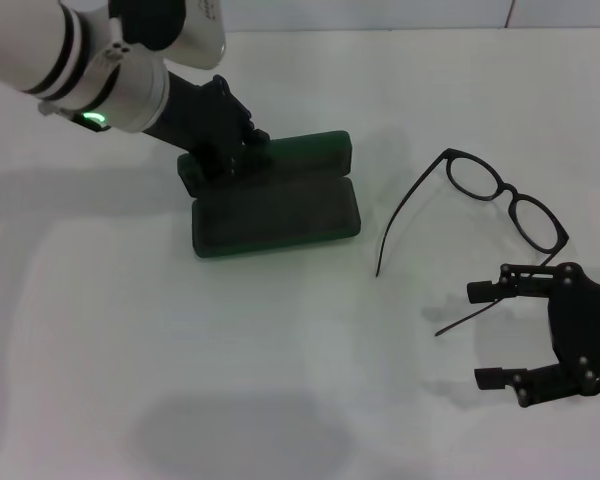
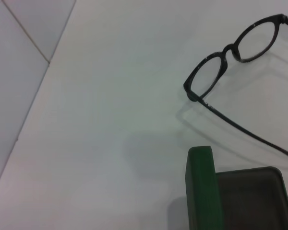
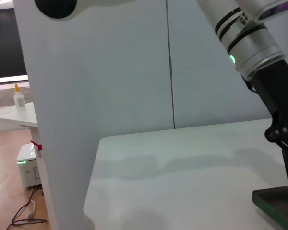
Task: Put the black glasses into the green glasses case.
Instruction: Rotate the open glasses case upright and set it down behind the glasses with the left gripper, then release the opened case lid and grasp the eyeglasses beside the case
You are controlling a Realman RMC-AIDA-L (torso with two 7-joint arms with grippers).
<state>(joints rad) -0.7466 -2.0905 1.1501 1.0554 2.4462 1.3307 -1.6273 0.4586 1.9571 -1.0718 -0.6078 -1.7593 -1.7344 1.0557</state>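
The green glasses case (image 1: pixel 275 215) lies open left of the table's middle, its lid (image 1: pixel 300 152) folded back and the dark lining facing up. My left gripper (image 1: pixel 225 155) is down on the lid's left end and is shut on it. The left wrist view shows the case's green edge (image 2: pixel 200 187) and grey lining (image 2: pixel 252 199). The black glasses (image 1: pixel 505 200) lie on the table to the right with both temple arms unfolded; they also show in the left wrist view (image 2: pixel 230 52). My right gripper (image 1: pixel 488 335) is open and empty, just nearer than the glasses.
The white table (image 1: pixel 280 380) carries nothing else. The right wrist view shows a corner of the case (image 3: pixel 278 203), my left arm (image 3: pixel 249 43), a white wall, and a floor with a small device (image 3: pixel 28 165) beyond the table's edge.
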